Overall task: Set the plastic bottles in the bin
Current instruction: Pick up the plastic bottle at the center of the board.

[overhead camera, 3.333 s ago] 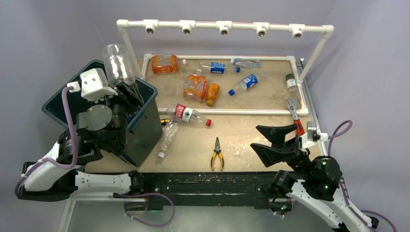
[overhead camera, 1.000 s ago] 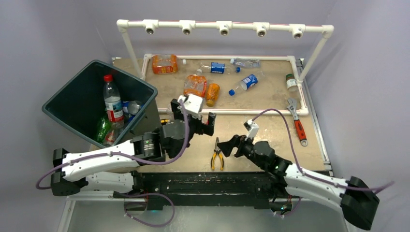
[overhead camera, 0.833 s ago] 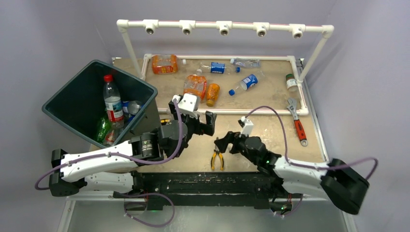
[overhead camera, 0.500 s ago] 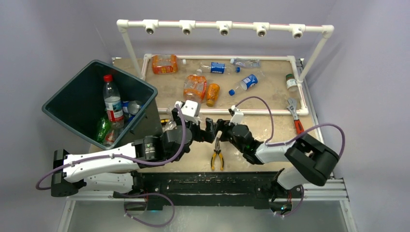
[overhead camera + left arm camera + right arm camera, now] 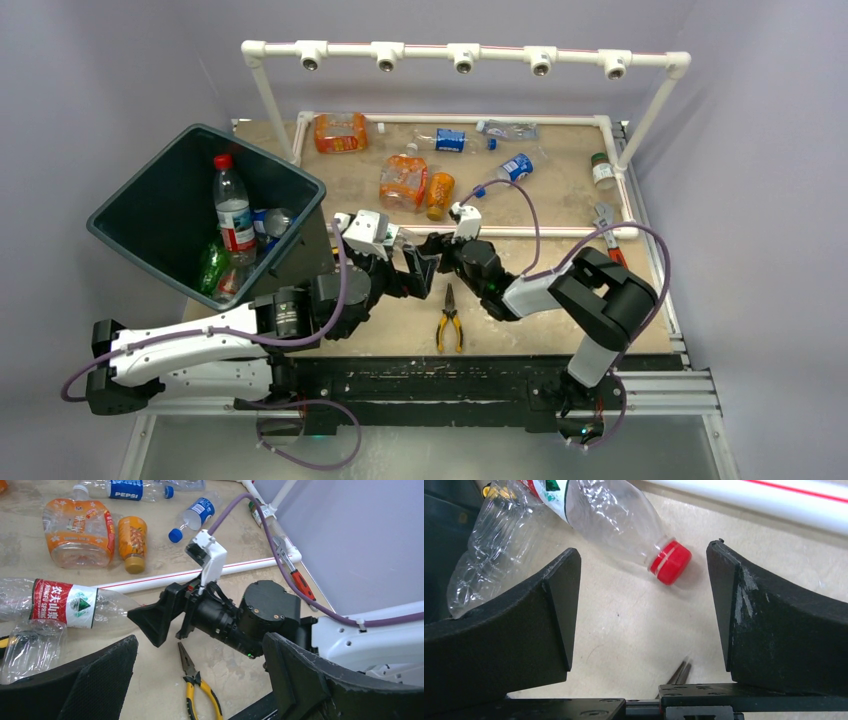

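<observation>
The dark bin (image 5: 150, 215) stands at the left with a red-capped bottle (image 5: 232, 210) and others inside. Beside it on the table lie a clear bottle with a red label (image 5: 65, 604) and a crushed clear bottle (image 5: 30, 647). My right gripper (image 5: 642, 547) is open and low, its fingers either side of the first bottle's red cap (image 5: 670, 562) without touching it. My left gripper (image 5: 200, 645) is open and empty, facing the right gripper's finger (image 5: 155, 620). Both grippers meet mid-table, left gripper (image 5: 408, 275) and right gripper (image 5: 432, 248). Several more bottles, such as an orange one (image 5: 403, 181), lie farther back.
Yellow-handled pliers (image 5: 449, 322) lie just below both grippers. A wrench (image 5: 295, 575) lies at the right by the white pipe frame (image 5: 540, 231), which fences the far bottles. A white pipe rail with nozzles (image 5: 463, 55) spans the back.
The left arm dropped a clear bottle into the bin and came back to mid-table. The right arm swung left across the table up to the red-capped bottle. Both grippers have narrowed slightly.
</observation>
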